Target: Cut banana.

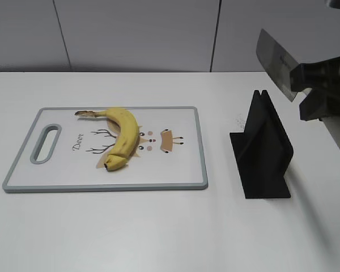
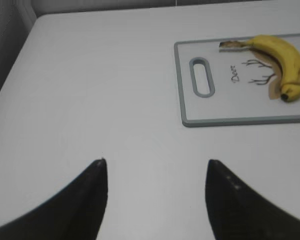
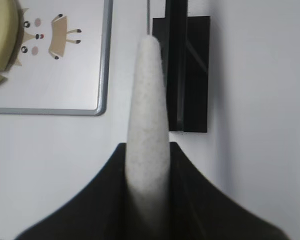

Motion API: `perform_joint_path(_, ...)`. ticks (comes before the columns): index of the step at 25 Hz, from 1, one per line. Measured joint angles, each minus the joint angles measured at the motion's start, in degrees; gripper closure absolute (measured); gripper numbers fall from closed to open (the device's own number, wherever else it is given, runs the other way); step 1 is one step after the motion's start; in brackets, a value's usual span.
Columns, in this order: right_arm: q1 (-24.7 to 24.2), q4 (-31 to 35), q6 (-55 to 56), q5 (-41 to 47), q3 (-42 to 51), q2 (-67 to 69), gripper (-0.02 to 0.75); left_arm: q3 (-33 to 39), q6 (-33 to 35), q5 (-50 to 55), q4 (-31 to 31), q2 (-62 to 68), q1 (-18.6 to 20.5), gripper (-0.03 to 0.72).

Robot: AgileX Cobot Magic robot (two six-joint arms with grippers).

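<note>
yellow banana (image 1: 123,134), white grey-rimmed deer-print cutting board (image 1: 175,170), black knife stand (image 1: 262,148)

Right arm raised with knife in grip, left gripper idle and spread

The right gripper (image 1: 307,89) hangs high at the right edge of the exterior view, its dark fingers (image 3: 190,200) clamped on a knife's pale handle (image 3: 147,125), blade tilted up and leftward. The left gripper (image 2: 155,195) hovers high over the table, jaws wide apart, holding nothing.

White table against a pale panelled wall

The table (image 1: 158,238) fills the view; toward 12 o'clock, the wall (image 1: 136,34) shows dark vertical seams, possibly panel joints, under even light.
</note>
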Motion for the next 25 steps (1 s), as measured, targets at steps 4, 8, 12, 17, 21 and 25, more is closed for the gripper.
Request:
perform_joint_path(4, 0.00, -2.42, 2.66, -1.22, 1.19, 0.00, 0.568, 3.58, 0.00, -3.38, 0.03, -0.24, 0.00, 0.097)
perform_joint_path(8, 0.00, -3.11, 3.10, -2.77, 1.50, 0.35, 0.568, 4.60, 0.00, -5.22, 0.25, -0.11, 0.00, 0.097)
perform_joint_path(12, 0.00, -3.88, 3.15, -3.78, 1.50, 3.00, 0.568, 4.83, 0.00, -6.07, 1.61, -0.11, 0.00, 0.097)
perform_joint_path(17, 0.00, -5.36, 3.33, -4.61, 1.56, 6.01, 0.568, 4.83, 0.00, -6.00, 1.94, -0.11, 0.00, 0.097)
perform_joint_path(21, 0.00, -7.19, 4.87, -5.34, 1.56, 6.97, 0.568, 4.83, 0.00, -5.96, 1.99, -0.11, 0.00, 0.097)
perform_joint_path(25, 0.00, -7.87, 5.50, -5.69, 1.56, 8.72, 0.568, 4.83, 0.00, -5.96, 1.99, -0.11, 0.00, 0.097)
